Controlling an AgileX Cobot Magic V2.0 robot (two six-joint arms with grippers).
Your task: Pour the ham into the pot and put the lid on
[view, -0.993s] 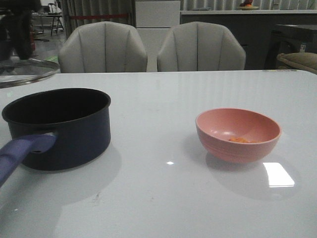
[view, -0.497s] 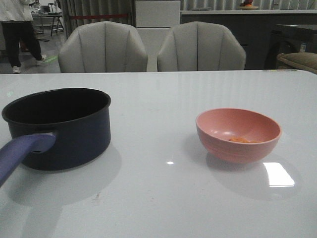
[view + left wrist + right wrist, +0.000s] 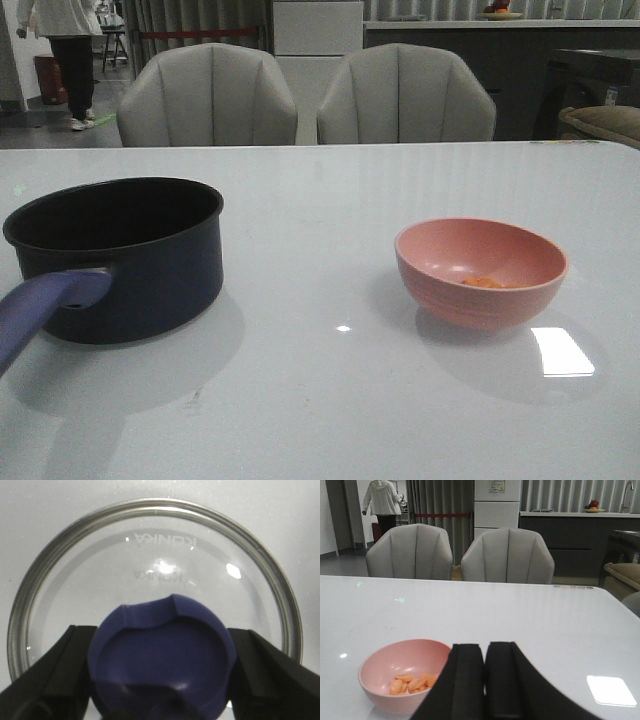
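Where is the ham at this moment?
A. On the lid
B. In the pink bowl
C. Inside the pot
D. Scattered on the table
B: the orange ham lies at the bottom of the pink bowl, which stands on the table apart from the pot.

Glossy white table top [image 3: 330, 400], mirror-smooth. Dark navy saucepan [image 3: 130, 262]: matt black inside, satin blue-purple handle. Matt pink plastic-looking bowl [image 3: 481, 273]. Clear glass lid [image 3: 150, 560], polished steel rim, smooth dark blue plastic knob. Matt black gripper pads [image 3: 466, 680].
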